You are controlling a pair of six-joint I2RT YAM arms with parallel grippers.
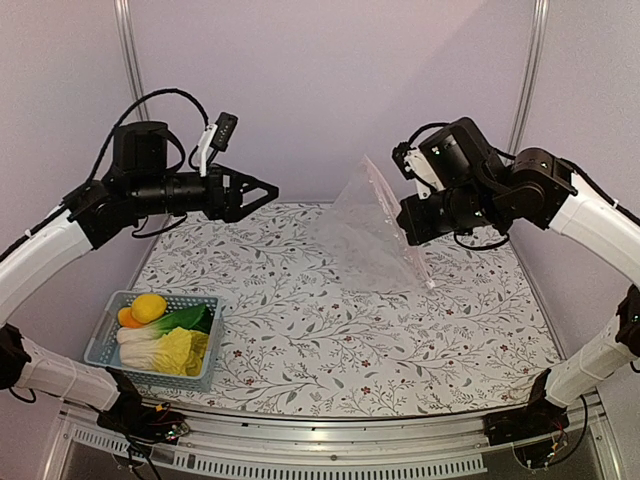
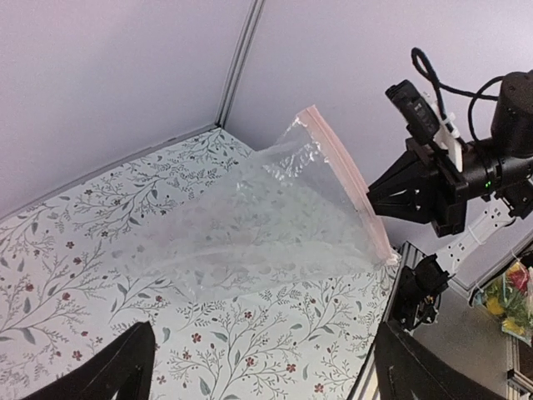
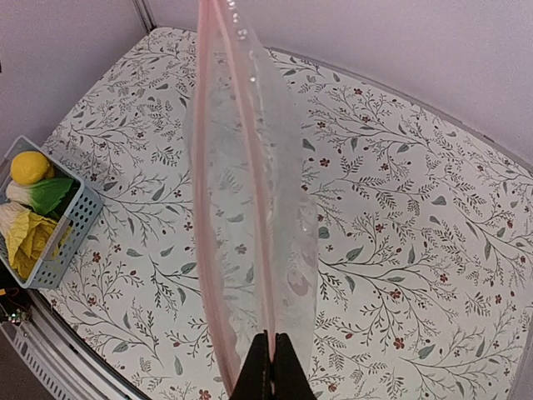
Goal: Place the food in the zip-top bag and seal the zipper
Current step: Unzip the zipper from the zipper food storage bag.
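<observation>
The clear zip-top bag (image 1: 368, 232) hangs tilted above the far right of the table, its lower part clear of the cloth. My right gripper (image 1: 410, 225) is shut on one lip of its mouth (image 3: 272, 367). The pinkish zipper strip (image 3: 256, 200) runs up from the jaws, and the other lip (image 3: 202, 208) bows away, so the mouth gapes a little. The bag (image 2: 250, 225) is empty. My left gripper (image 1: 258, 192) is open and empty, held high and left of the bag (image 2: 265, 354). The yellow fruit (image 1: 150, 307), orange fruit (image 1: 127, 318), bok choy (image 1: 186, 320) and napa cabbage (image 1: 178, 350) lie in the basket.
The light-blue slotted basket (image 1: 105, 335) stands at the near left of the floral table cloth (image 1: 320, 330); it also shows in the right wrist view (image 3: 71, 225). Purple walls close in the back and sides. The metal table rail (image 1: 330, 440) runs along the near edge.
</observation>
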